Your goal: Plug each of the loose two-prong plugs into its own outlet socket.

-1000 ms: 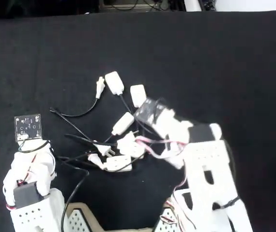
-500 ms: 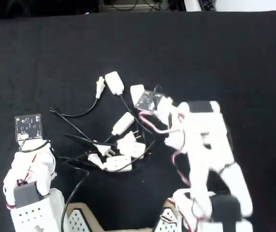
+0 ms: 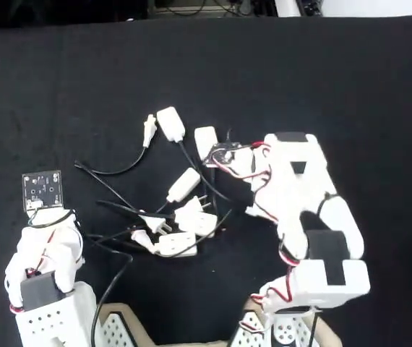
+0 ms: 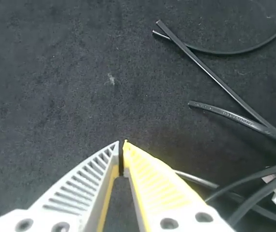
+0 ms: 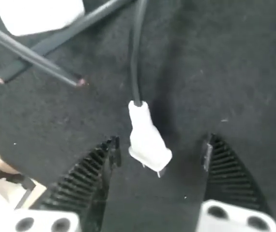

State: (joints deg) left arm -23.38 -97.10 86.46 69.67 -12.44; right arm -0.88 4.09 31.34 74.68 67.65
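Across the counter point(image 3: 350, 87), white plugs point(image 3: 149, 130) and sockets point(image 3: 170, 123) lie in a loose tangle of black cords point(image 3: 112, 172). No pair appears joined, so the task seems barely begun, with every plug yet to be seated. At the tangle's right edge, the right hand point(image 5: 160, 145), spread, straddles one plug point(image 5: 147, 140) lying on the counter, neither finger touching it. The left hand point(image 4: 121, 145), pressed together on nothing, sits near the tangle's left, beside the cords. No writing is legible.
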